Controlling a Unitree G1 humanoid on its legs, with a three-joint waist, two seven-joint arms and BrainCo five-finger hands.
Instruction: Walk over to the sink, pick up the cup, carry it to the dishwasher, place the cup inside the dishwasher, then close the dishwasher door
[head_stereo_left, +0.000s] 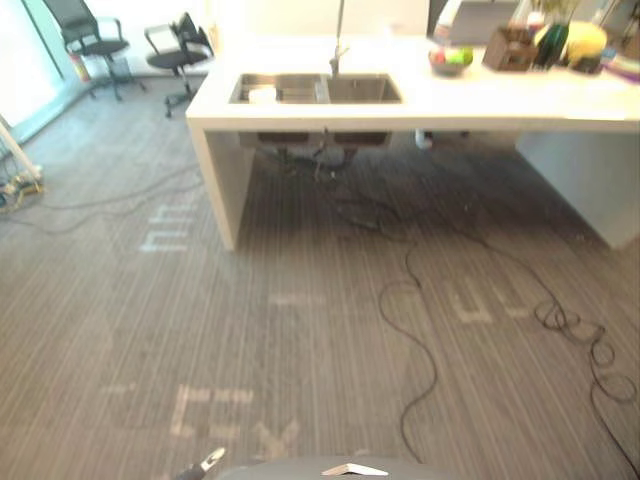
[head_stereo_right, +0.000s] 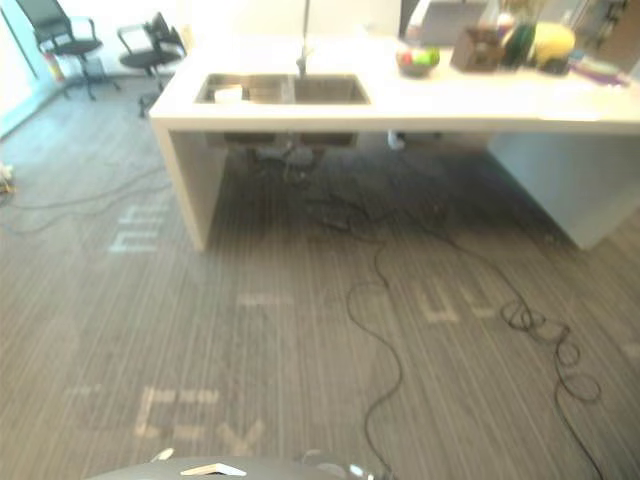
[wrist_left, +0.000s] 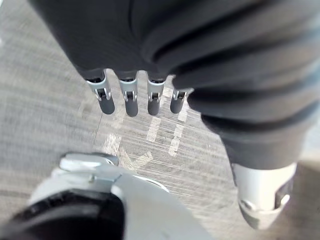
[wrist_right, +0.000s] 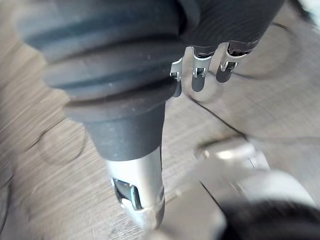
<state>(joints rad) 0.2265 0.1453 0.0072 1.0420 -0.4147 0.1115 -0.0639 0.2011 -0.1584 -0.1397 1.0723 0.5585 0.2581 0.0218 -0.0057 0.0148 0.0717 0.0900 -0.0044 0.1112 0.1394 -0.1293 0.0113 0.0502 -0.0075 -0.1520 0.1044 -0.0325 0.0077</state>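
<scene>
Pale cup (head_stereo_left: 262, 93) sits in the left basin of the sink (head_stereo_left: 365, 90), which is set in the white desk (head_stereo_left: 500, 100). Left hand (wrist_left: 150, 40) and right hand (wrist_right: 220, 20) hang over the carpet floor (head_stereo_left: 300, 350), well apart from the sink. Fingers (wrist_left: 131, 102) of both are straight and loose, holding nothing.

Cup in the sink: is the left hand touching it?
Apart. Left eye view: cup sits in the sink across the floor; left hand hangs over that floor.

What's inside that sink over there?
A pale cup sits in the sink's left basin; the right basin looks bare. The near rim hides part of each basin's floor.
</scene>
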